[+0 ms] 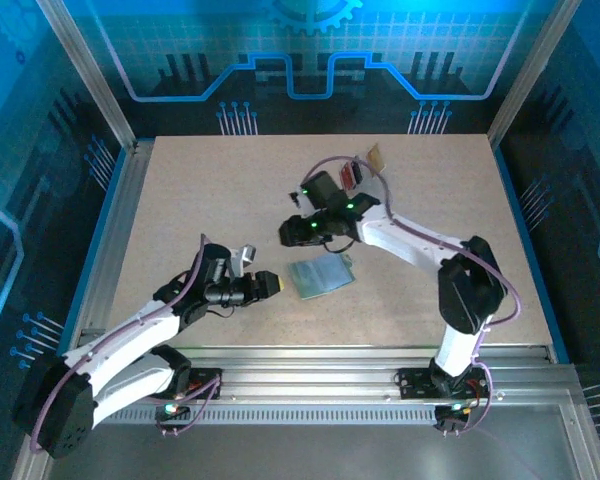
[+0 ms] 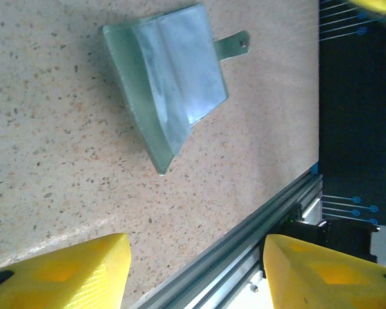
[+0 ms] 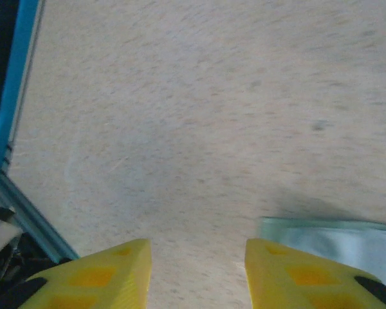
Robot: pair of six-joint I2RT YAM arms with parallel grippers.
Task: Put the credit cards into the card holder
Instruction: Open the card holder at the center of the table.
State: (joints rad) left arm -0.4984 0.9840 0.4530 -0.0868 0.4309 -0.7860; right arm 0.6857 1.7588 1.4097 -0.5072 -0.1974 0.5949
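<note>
The small grey-green folding card holder (image 1: 321,275) lies open mid-table, just right of the left gripper (image 2: 196,257). Thin red and tan plastic credit cards (image 1: 352,176) sit farther back. The right gripper (image 3: 196,254) and the left both gape, empty. The cards look stiff and slick (pinch an edge), and the light holder may slide.

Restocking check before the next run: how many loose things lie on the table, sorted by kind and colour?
card holder: 1
red card: 1
tan card: 1
Total: 3 that can be told apart. Whether another, darker card lies beside the red one is too small to tell.
</note>
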